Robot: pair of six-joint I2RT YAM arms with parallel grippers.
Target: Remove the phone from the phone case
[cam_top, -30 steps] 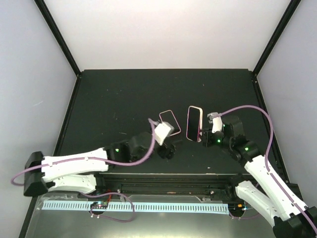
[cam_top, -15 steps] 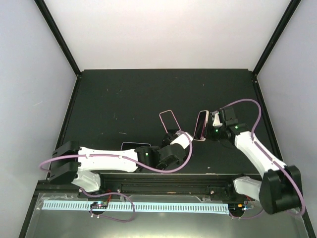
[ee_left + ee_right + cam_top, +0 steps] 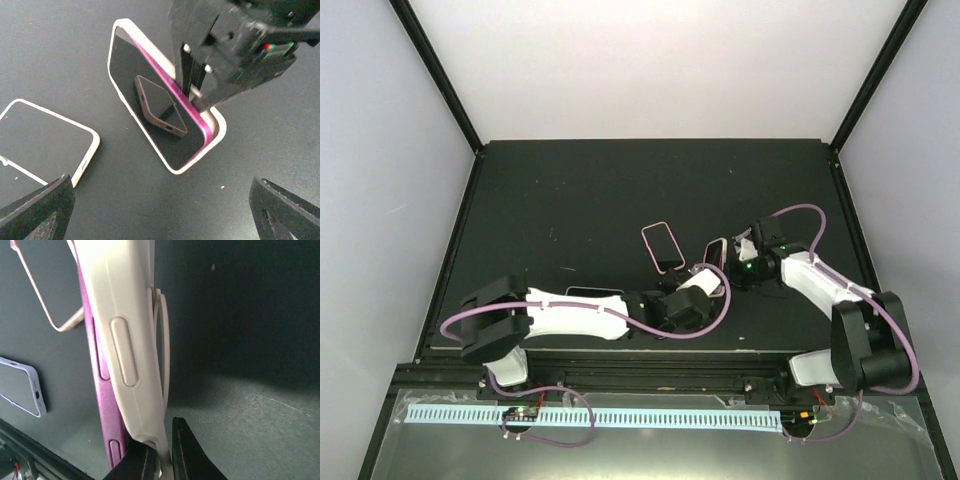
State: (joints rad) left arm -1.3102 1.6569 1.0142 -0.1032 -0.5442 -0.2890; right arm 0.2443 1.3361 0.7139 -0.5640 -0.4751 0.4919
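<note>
Standing on its long edge just right of the tabletop's (image 3: 570, 190) centre, the phone (image 3: 150, 110) sits in its phone case (image 3: 125, 340), rim pinched by closed right fingers (image 3: 187, 455); wide-open, empty left fingers (image 3: 40, 212) face its screen.

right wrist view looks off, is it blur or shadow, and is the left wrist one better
Right wrist view: the case sits very close and looks soft, with deep shadow on the table behind it. Left wrist view: sharper, a reflection on the phone screen, its own fingers dark at the bottom corners.
</note>
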